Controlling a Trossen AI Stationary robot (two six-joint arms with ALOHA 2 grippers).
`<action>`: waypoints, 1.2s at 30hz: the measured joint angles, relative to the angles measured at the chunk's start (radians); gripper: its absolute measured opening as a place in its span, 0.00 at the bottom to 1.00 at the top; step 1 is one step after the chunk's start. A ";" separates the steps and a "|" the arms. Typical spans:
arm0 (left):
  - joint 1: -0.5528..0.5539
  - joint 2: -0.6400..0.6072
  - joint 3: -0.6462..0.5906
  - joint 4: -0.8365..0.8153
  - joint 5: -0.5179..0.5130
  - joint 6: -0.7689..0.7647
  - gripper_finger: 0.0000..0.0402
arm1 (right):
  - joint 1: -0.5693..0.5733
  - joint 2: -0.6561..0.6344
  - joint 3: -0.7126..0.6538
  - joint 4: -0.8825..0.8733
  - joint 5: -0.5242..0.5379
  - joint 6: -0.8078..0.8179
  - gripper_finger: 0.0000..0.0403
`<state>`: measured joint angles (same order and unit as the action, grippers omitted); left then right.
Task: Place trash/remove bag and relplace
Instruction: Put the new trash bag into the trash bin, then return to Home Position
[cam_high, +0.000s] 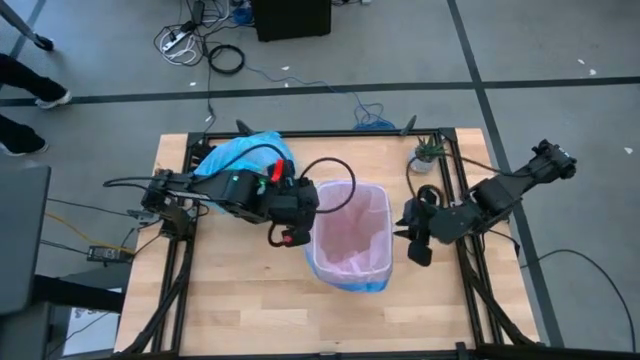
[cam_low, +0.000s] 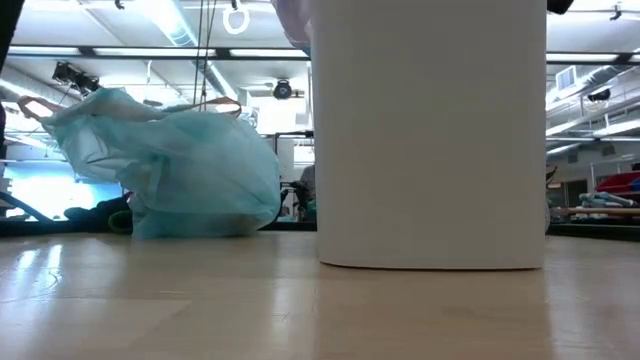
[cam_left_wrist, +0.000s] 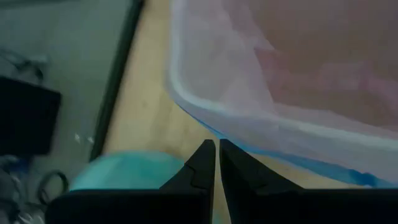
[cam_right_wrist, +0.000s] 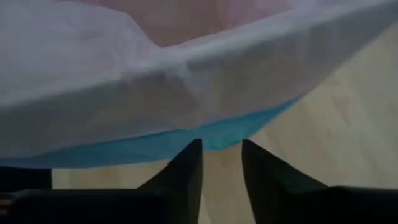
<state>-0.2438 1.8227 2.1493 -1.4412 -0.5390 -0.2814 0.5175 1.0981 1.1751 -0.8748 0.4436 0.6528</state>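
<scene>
While a white bin (cam_high: 350, 238) lined with a pale pink translucent bag (cam_high: 352, 225) stands near the middle of the wooden table (cam_high: 240, 300), both dark arms flank it from either side. Just beside the bin's rim on the left, the left gripper (cam_high: 288, 236) hangs with its fingers (cam_left_wrist: 202, 165) pressed almost together, a thin slit between them and nothing caught there; its wrist view looks along the liner's folded edge, where a blue rim band (cam_left_wrist: 298, 163) shows under the pink film. On the opposite side of the bin, the right gripper (cam_high: 415, 240) sits close to the rim with its fingers (cam_right_wrist: 186, 168) parted by a narrow gap; they hold nothing, and the blue band (cam_right_wrist: 186, 140) of the pink liner lies just ahead of their tips. Behind the bin and to its left, the bag (cam_high: 240, 155), a light-blue crinkly liner, lies bunched in a heap on the table by the far edge, partly under the left arm. From table height, the same light-blue bag (cam_low: 170, 170) sits slumped on the wood, a narrow gap to the left of the bin's white wall (cam_low: 430, 140). No loose trash can be made out on the table.
</scene>
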 joint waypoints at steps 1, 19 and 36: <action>-0.004 -0.007 0.013 -0.002 -0.015 0.018 0.08 | 0.000 -0.013 0.000 -0.004 -0.003 0.002 0.27; -0.011 -0.287 0.108 -0.125 -0.360 0.225 0.08 | 0.012 -0.537 0.002 -0.009 0.014 -0.117 0.32; -0.020 -0.488 0.044 -0.130 -0.355 0.174 0.08 | 0.010 -0.871 0.002 -0.102 0.139 -0.326 0.29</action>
<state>-0.2634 1.3347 2.1935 -1.5707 -0.8940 -0.1078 0.5273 0.2268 1.1770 -0.9765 0.5827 0.3268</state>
